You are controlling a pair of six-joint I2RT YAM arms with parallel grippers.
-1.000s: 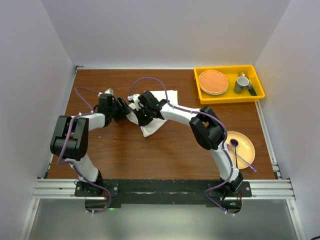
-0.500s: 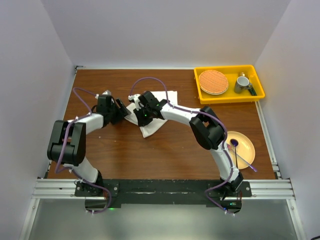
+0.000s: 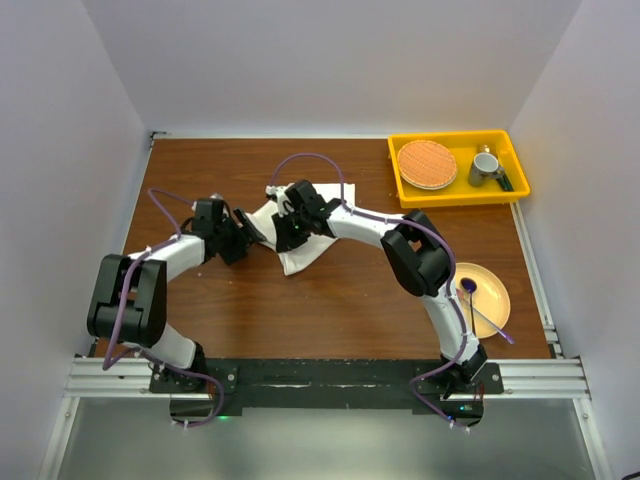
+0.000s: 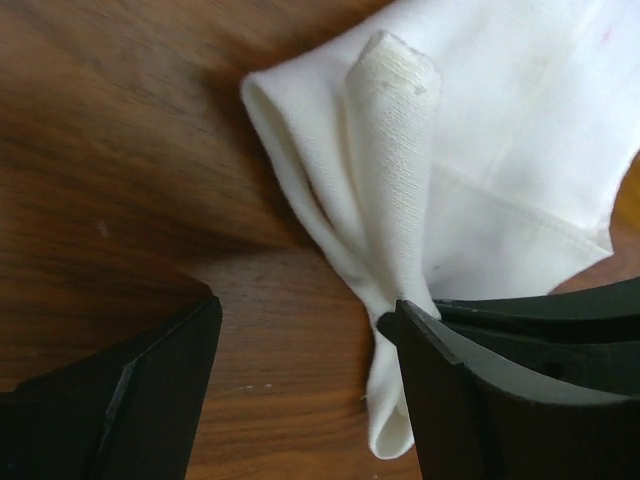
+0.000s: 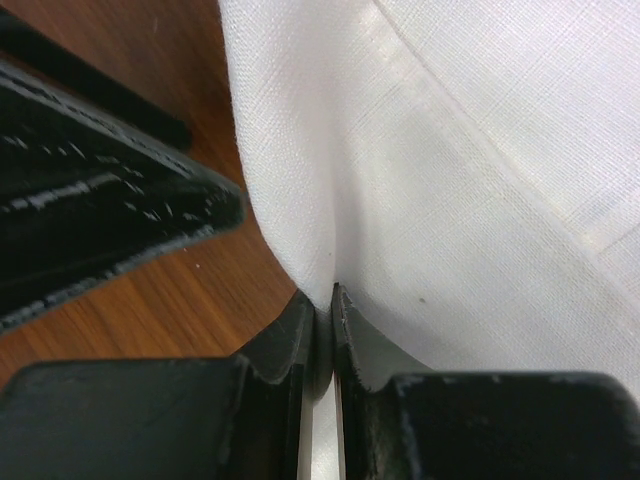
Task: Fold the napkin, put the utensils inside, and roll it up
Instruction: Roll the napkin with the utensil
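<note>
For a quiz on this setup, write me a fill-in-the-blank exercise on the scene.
The right gripper is ____ on the napkin.
The left gripper stands ____ beside it.
The mug sits in the ____ bin.
Missing words: shut, open, yellow.

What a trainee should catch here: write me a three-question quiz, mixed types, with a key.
1. True or false: the right jaws are shut on the napkin.
2. Where does the mug sit? A) in the yellow tray B) on the yellow plate C) on the table
3. Fill in: the left jaws stand ___.
Key: 1 true; 2 A; 3 open.
</note>
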